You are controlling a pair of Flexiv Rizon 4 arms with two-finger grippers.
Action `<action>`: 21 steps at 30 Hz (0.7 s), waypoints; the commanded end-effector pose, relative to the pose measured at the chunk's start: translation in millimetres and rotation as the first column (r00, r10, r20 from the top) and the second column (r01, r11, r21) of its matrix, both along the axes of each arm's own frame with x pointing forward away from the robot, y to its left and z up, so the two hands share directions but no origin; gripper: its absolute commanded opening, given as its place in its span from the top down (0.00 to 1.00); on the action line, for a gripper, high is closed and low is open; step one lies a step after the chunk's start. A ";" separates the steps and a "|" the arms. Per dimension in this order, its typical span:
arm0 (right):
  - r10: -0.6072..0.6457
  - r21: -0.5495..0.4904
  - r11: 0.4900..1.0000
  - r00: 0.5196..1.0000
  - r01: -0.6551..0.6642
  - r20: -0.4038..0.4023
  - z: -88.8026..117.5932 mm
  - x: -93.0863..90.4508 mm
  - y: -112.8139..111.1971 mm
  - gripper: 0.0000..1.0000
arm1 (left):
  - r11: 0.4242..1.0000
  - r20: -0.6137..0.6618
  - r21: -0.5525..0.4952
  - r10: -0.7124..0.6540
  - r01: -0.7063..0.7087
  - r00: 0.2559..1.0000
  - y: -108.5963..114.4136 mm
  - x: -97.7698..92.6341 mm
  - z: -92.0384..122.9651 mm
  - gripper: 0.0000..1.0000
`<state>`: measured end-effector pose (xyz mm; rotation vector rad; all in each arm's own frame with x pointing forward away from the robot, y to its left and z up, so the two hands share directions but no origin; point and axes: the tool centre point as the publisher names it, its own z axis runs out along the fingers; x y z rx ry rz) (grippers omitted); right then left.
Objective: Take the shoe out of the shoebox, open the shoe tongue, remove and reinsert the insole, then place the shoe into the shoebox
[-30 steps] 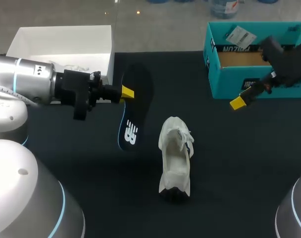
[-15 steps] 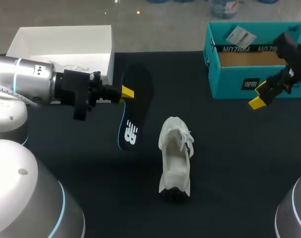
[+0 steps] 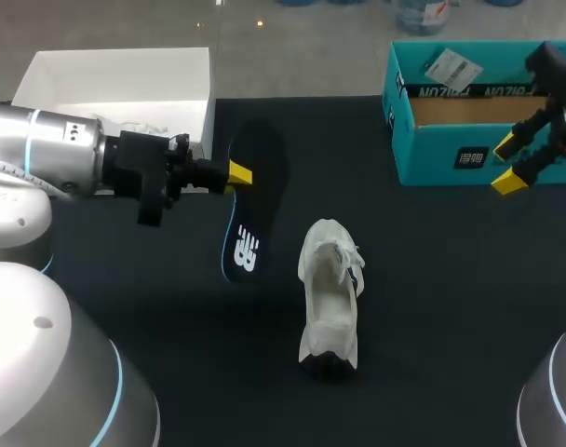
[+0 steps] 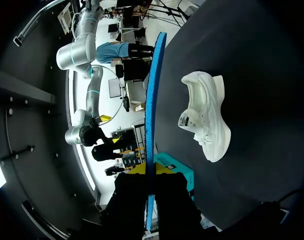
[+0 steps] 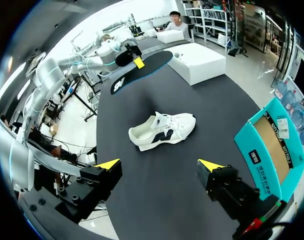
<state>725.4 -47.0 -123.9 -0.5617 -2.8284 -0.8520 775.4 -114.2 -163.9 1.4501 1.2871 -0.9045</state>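
Note:
A white shoe [image 3: 330,293] [image 5: 162,130] stands on its sole in the middle of the black table, also seen ahead of my right gripper and beside the insole in the left wrist view [image 4: 204,115]. My left gripper [image 3: 238,173] is shut on the edge of the black insole [image 3: 247,244], which has a blue rim and hangs above the table left of the shoe. In the left wrist view the insole [image 4: 151,100] shows edge-on between the fingers. My right gripper [image 3: 512,162] stands open and empty in front of the teal shoebox [image 3: 432,158].
A white box [image 3: 125,88] sits at the back left, behind my left arm. The teal shoebox [image 5: 269,145] lies open at the back right with a tag inside. Bare black tabletop [image 3: 432,307] surrounds the shoe.
My right gripper has moved right and a little back, along the front of the teal shoebox, staying open. My left arm and the insole have kept still.

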 end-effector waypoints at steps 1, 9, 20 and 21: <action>0.043 -0.009 0.999 0.999 -0.043 0.000 3.8 5.5 1.5 0.00 | 1.000 0.001 0.002 0.000 0.000 1.000 -0.4 -0.4 0.1 1.00; 0.101 0.007 0.995 0.995 -0.101 0.024 9.5 3.4 11.8 0.00 | 1.000 0.001 0.002 0.000 0.000 1.000 -0.4 -0.4 0.1 1.00; 0.101 0.007 0.995 0.995 -0.101 0.024 9.5 3.4 11.8 0.00 | 1.000 0.001 0.002 0.000 0.000 1.000 -0.4 -0.4 0.1 1.00; 0.101 0.007 0.995 0.995 -0.101 0.024 9.5 3.4 11.8 0.00 | 1.000 0.001 0.002 0.000 0.000 1.000 -0.4 -0.4 0.1 1.00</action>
